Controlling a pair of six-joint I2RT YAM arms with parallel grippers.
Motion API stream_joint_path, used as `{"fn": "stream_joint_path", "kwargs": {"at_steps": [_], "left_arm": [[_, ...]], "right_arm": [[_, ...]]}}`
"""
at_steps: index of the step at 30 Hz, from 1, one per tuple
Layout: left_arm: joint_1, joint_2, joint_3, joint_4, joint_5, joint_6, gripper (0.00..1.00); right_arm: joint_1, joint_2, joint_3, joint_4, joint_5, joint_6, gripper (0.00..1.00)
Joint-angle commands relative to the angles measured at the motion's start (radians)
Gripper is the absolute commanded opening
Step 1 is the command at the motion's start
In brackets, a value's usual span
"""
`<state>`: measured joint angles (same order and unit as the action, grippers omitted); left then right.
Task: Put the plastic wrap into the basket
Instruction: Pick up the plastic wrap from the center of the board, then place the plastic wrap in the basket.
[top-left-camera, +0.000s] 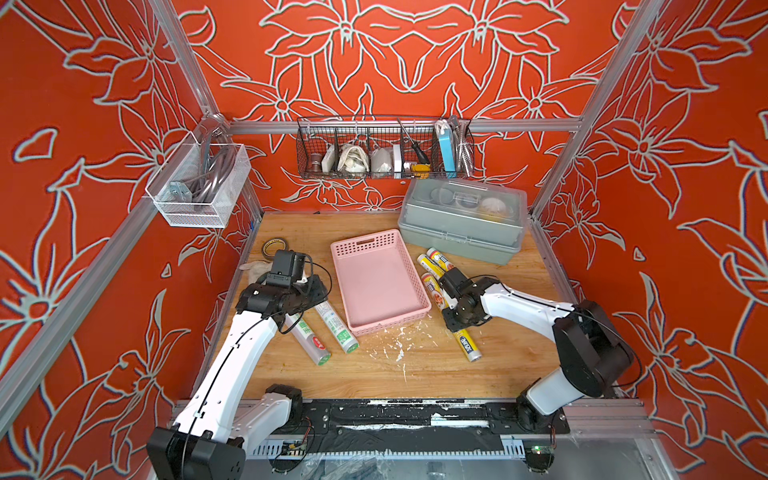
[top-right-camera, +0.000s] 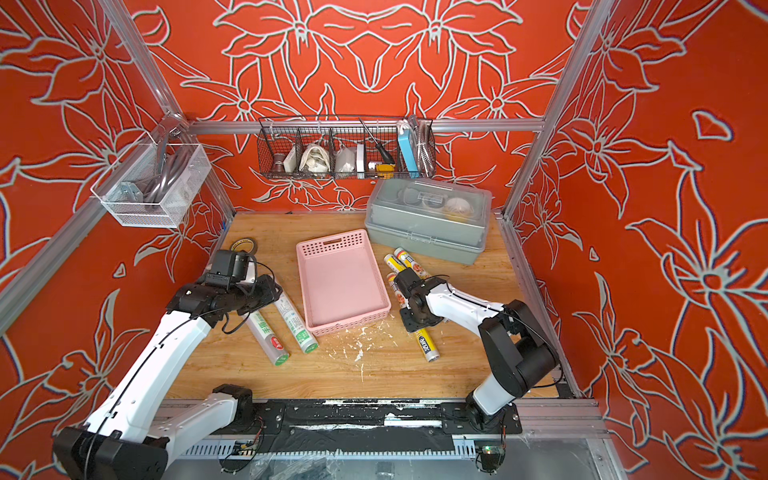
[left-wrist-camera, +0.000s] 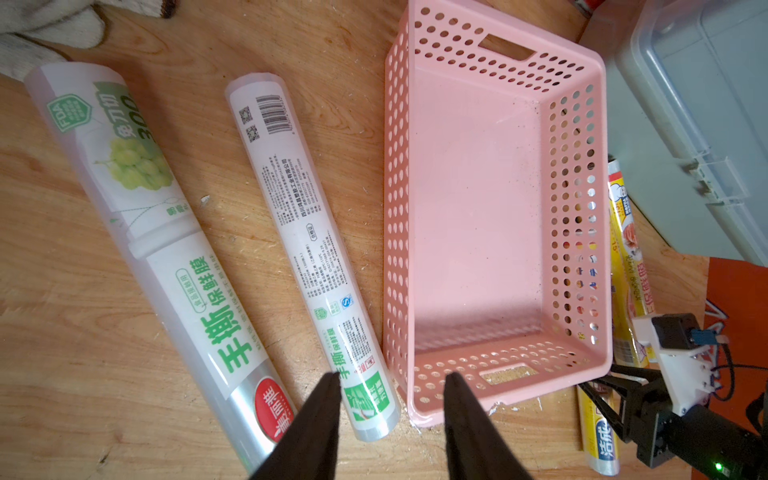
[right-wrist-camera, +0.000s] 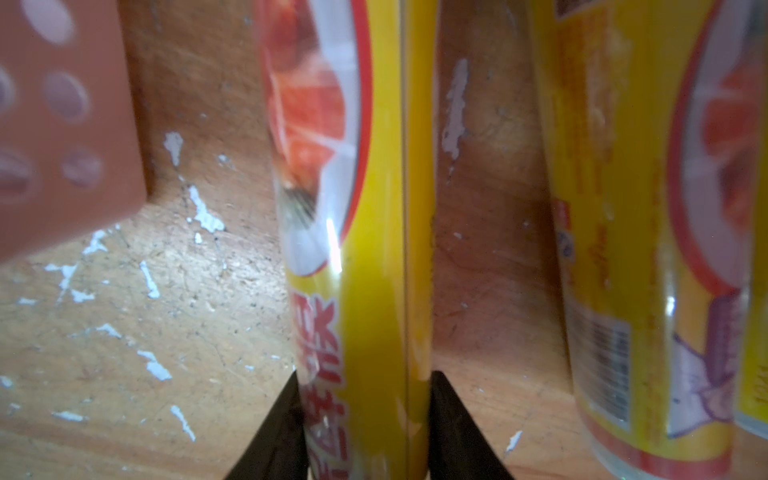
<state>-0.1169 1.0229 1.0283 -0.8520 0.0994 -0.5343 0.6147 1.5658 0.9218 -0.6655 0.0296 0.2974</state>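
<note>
While my left gripper (left-wrist-camera: 390, 378) hangs parted and empty beside the pink basket (top-left-camera: 405, 266), my right gripper (right-wrist-camera: 363, 376) clenches a yellow roll (right-wrist-camera: 374, 249) lying just beside that basket.

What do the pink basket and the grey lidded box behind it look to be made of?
Pink basket: moulded plastic by its look, matte and opaque, with punched round holes and slot handles. Grey lidded box: also seemingly plastic, an opaque base with moulded latches under a frosted, see-through lid showing shapes inside.
</note>
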Motion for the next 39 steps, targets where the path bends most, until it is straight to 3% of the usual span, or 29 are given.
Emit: {"fn": "stream_joint_path", "kwargs": {"at_steps": [1,12,17,31,37,39], "left_arm": [[0.011,-0.021,-0.002,-0.020,0.012,0.026,0.43],[0.036,-0.025,0.024,-0.048,0.010,0.046,0.43],[0.045,-0.063,0.032,-0.061,0.009,0.051,0.43],[0.053,-0.093,0.017,-0.074,0.017,0.047,0.43],[0.054,-0.105,-0.034,-0.053,0.017,0.023,0.43],[0.055,-0.119,-0.057,-0.048,0.006,0.010,0.43]], "right_arm": [[0.005,-0.052,0.016,-0.057,0.018,0.008,0.33],[0.005,-0.249,0.121,-0.231,0.051,0.045,0.31],[0.020,-0.228,0.263,-0.276,0.014,0.079,0.30],[0.134,0.257,0.846,-0.269,-0.069,0.200,0.30],[0.144,0.455,0.989,-0.279,-0.058,0.217,0.32],[0.145,0.504,1.006,-0.260,-0.052,0.226,0.26]]}}
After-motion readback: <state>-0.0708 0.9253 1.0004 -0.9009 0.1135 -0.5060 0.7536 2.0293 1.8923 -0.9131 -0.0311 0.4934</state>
